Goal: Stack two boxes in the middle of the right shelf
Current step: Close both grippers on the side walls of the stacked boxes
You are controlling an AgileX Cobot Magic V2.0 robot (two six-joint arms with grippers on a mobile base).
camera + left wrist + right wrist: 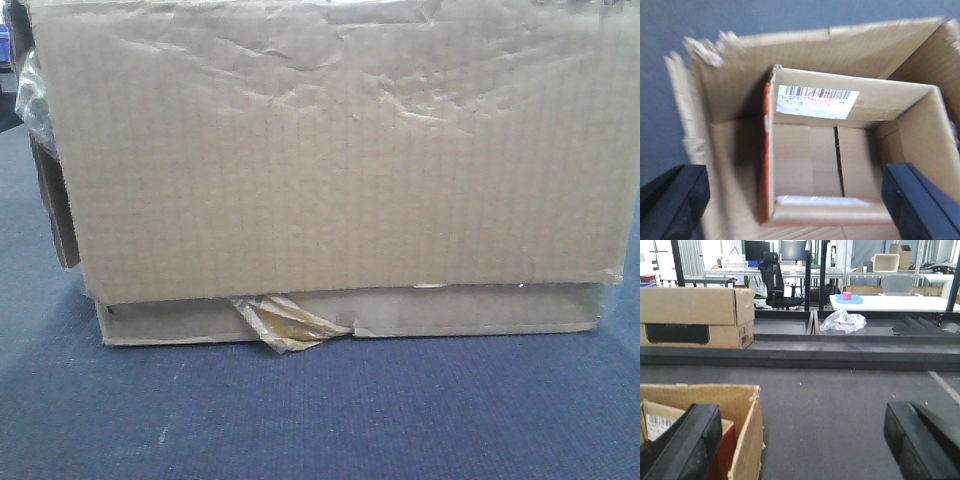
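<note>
Left claw (797,200) spread over big box (725,145), empty; right claw (802,440) spread, empty, above carpet (840,405). Big box sits on flat box (450,312) on carpet; shelf unseen, shelving not yet done.

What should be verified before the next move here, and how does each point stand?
1. Left gripper open and empty: ok.
2. Right gripper open and empty: ok.
3. Large box resting on thin flat box: ok.
4. Shelf in view: not ok, no camera shows it.
5. Open box under the left gripper free of loose contents: not ok, a labelled carton sits inside.
</note>
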